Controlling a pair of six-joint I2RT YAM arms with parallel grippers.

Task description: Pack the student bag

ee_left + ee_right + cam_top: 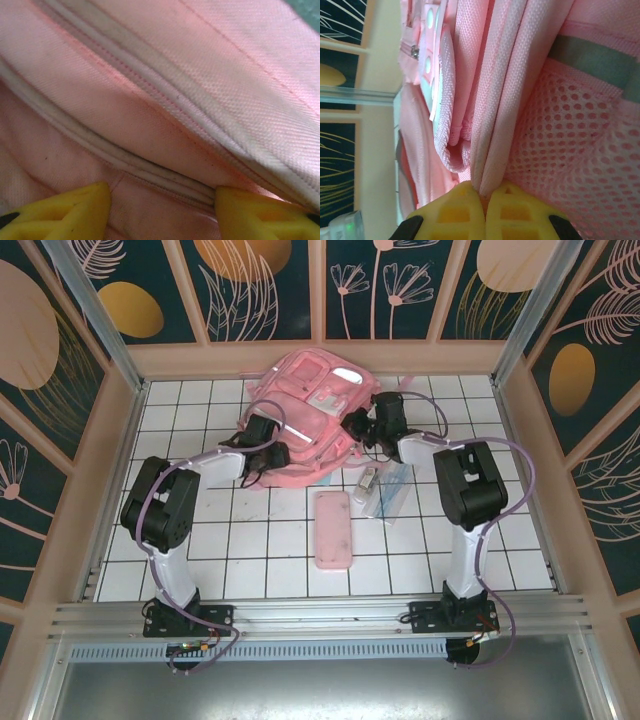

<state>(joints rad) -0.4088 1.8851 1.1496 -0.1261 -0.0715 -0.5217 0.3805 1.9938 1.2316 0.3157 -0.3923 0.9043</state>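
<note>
Worktop (250, 540): white tiled surface, walled on three sides. The arm bases are fixed at its near edge.
Pencil case (335, 530): flat pink rectangle lying nearest the bases, roughly midway between the two arms and apart from the bag.
Clear packet (385, 495): just beyond and to the right of the pencil case, beside the right forearm. Its contents are too small to make out.
Left gripper (162, 207): yellow fingers stand well apart, close over the bag's pink fabric. A run of white piping (150, 167) crosses the gap and meets the right-hand fingertip. Whether any fabric is actually gripped cannot be told.
Right gripper (485, 192): fingers brought together, clamped on a folded edge of the bag's pink fabric, which rises straight out from between the tips. The mesh pocket (570, 150) lies just to the right of the fold, with a grey stripe (590, 60) above it.
Student bag (305, 410): large pink backpack lying at the far centre of the worktop, close to the back wall. The left arm reaches its near-left edge and the right arm its right side.
Back wall (300, 280): dark panels with leaf patterns.
</note>
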